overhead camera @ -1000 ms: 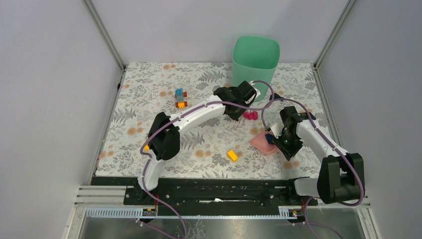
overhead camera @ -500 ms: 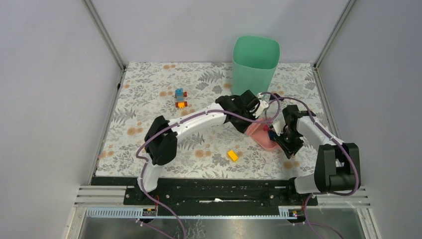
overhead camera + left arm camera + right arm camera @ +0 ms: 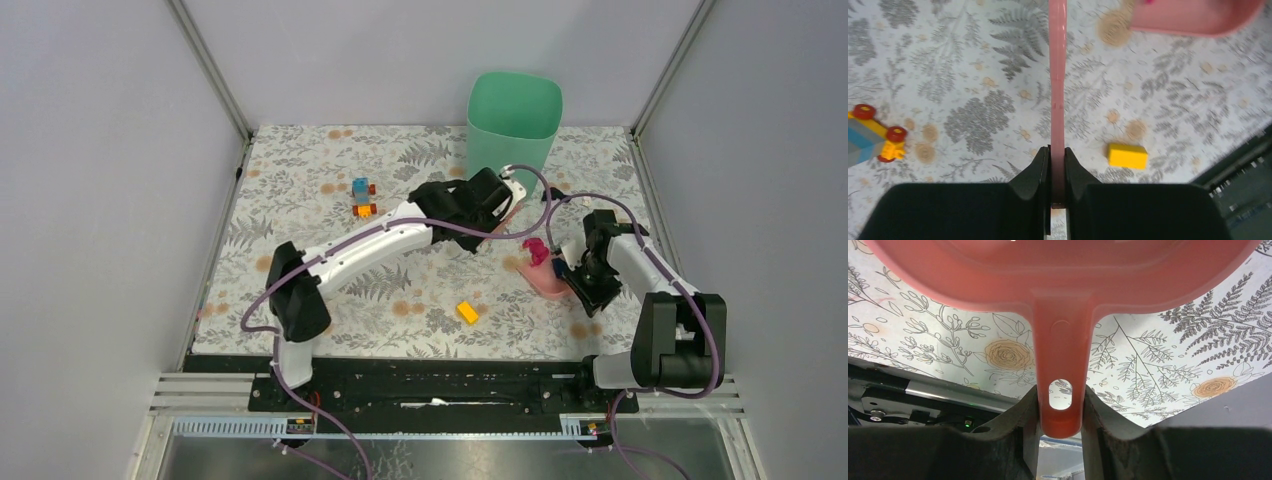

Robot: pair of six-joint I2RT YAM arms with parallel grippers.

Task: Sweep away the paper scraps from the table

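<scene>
My left gripper (image 3: 500,200) is shut on a thin pink sweeper blade (image 3: 1057,90), seen edge-on in the left wrist view, where the gripper (image 3: 1057,172) grips its near end. My right gripper (image 3: 574,272) is shut on the handle (image 3: 1060,405) of a pink dustpan (image 3: 545,283), which rests low on the floral table (image 3: 300,180) at the right. The pan also shows in the right wrist view (image 3: 1063,270) and the left wrist view (image 3: 1198,15). A magenta toy piece (image 3: 536,250) sits at the pan's far edge. No white paper scraps show in any view.
A green bin (image 3: 513,120) stands at the back, just behind my left gripper. A small toy car (image 3: 363,198) sits back left and also shows in the left wrist view (image 3: 873,132). A yellow brick (image 3: 467,312) lies near the front and shows in the left wrist view (image 3: 1128,155). The black rail (image 3: 440,385) runs along the near edge.
My left gripper swept down to the dustpan, then drew back toward the bin. The magenta piece moved from the table to the pan's edge. The dustpan shifted slightly right.
</scene>
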